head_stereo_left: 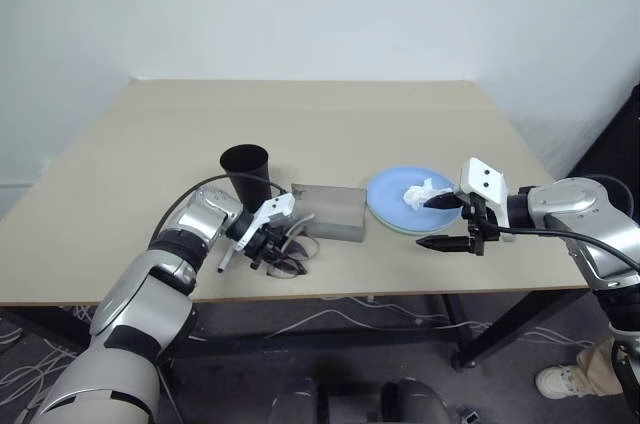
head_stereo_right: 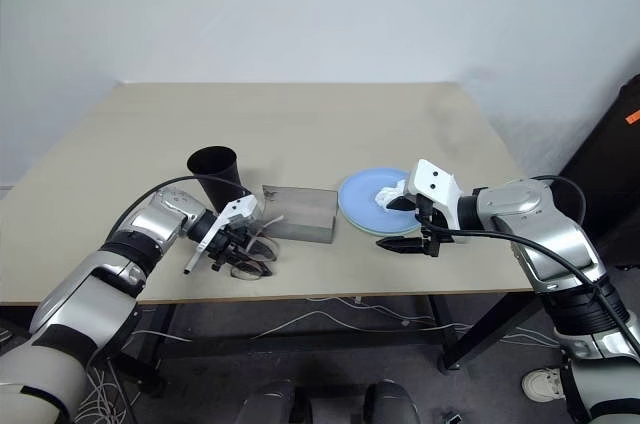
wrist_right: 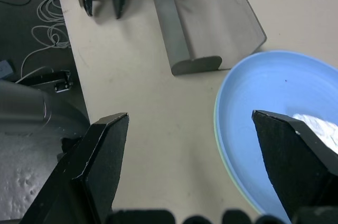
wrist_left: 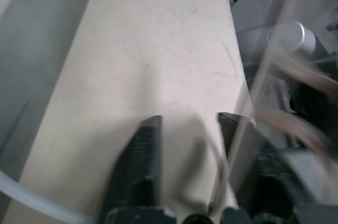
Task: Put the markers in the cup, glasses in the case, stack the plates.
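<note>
Head views: I log left tool (head_stereo_left: 268,244) lower left, fingers part-spread over glasses (head_stereo_left: 292,262) beside case (head_stereo_left: 330,212); marker (head_stereo_left: 224,259) by wrist; cup (head_stereo_left: 246,174) behind. Plates (head_stereo_left: 392,206) stacked centre right, tissue (head_stereo_left: 424,193) on top.

Left wrist: table and glasses, nothing gripped.

Right wrist: right tool (wrist_right: 193,145) wide, empty.

Step, my read: glasses. Next: open, move off to case. No writing legible.

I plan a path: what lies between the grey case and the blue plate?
Only bare table lies between case and blue plate, as the right wrist view shows.
</note>
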### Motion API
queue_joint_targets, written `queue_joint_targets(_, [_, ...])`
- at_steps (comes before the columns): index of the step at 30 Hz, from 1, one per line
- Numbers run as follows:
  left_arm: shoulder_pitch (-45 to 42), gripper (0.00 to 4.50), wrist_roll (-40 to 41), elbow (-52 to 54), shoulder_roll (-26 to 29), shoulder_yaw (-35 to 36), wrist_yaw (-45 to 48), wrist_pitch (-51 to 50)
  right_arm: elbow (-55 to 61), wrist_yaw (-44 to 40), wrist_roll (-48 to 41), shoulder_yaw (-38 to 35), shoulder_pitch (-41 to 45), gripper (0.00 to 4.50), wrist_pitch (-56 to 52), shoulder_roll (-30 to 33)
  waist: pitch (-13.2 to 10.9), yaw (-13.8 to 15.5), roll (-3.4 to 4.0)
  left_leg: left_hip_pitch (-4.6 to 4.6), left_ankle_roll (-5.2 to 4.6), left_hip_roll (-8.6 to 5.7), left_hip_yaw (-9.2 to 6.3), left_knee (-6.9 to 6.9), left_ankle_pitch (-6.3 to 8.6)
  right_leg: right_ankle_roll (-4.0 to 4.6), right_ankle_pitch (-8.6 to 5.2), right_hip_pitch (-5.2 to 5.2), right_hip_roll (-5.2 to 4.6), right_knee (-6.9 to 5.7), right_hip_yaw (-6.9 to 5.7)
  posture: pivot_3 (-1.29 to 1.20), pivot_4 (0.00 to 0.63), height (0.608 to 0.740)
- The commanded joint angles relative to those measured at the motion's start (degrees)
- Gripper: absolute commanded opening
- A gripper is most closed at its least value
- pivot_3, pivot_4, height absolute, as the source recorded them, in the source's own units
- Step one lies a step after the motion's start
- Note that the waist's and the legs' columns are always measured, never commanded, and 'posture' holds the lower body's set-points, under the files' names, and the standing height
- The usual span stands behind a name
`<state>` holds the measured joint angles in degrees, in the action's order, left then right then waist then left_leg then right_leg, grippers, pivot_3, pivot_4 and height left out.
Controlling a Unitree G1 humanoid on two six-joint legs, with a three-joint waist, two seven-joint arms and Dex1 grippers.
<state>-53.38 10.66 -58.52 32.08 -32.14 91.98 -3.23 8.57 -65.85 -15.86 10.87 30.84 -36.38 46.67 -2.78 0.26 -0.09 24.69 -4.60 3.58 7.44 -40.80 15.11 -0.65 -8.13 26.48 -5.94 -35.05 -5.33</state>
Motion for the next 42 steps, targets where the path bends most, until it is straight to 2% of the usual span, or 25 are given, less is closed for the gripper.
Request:
queue_joint_targets(1, [-2.56,3.11,-2.27,-1.12,-0.79,3.45,0.52,1.71,2.01,0.1,-0.87,-1.58,0.5,4.06,0.01,0.56,0.0,-0.01,0.0,0.0,-0.03,-0.01,0.0,-0.01,0.02,0.0,0.0,-0.02,-0.01,0.01,0.0,0.0,0.0,0.737])
queue_joint_targets(5, [-2.75,4.36,-3.77,-1.55,-1.54,5.12,0.52,2.34,2.13,0.13,-0.85,-1.54,0.37,4.06,-0.01,0.58,0.0,-0.04,0.0,0.0,-0.03,0.0,0.0,-0.01,0.03,0.0,0.0,-0.02,-0.01,0.01,0.0,0.0,0.0,0.737])
queue_joint_targets(6, [-2.73,4.44,-4.06,-1.5,-1.68,5.46,0.52,2.42,2.17,0.13,-0.85,-1.53,0.38,4.06,-0.03,0.57,0.0,-0.05,0.0,0.0,-0.03,-0.01,0.0,-0.01,0.04,0.0,0.0,-0.01,0.01,0.01,0.0,0.0,0.0,0.737])
queue_joint_targets(18, [-6.95,4.44,-8.21,-6.26,-3.18,12.06,-3.19,4.59,2.24,-0.08,-0.74,-1.01,0.69,4.06,-0.3,0.29,0.0,-0.03,-0.01,0.0,-0.02,-0.02,-0.01,-0.04,0.04,0.0,0.0,-0.04,0.03,0.0,-0.02,0.0,0.0,0.737])
queue_joint_targets(35, [-13.05,4.44,-11.41,-8.82,-2.17,19.6,-7.09,6.37,1.64,-0.67,-0.41,-0.14,1.28,4.06,0.01,-0.34,0.0,-0.04,-0.01,0.0,-0.02,-0.02,-0.01,-0.04,0.04,0.0,0.0,-0.04,0.03,0.0,-0.02,0.0,0.0,0.737])
queue_joint_targets(42, [-13.48,4.44,-10.66,-6.03,-3.29,21.25,-3.42,5.33,1.71,-0.51,-0.53,-0.17,1.27,4.06,-0.08,-0.23,-0.01,-0.02,-0.01,0.0,-0.02,-0.03,0.0,-0.04,0.04,0.0,0.0,-0.03,0.04,0.0,-0.02,0.0,0.0,0.737])
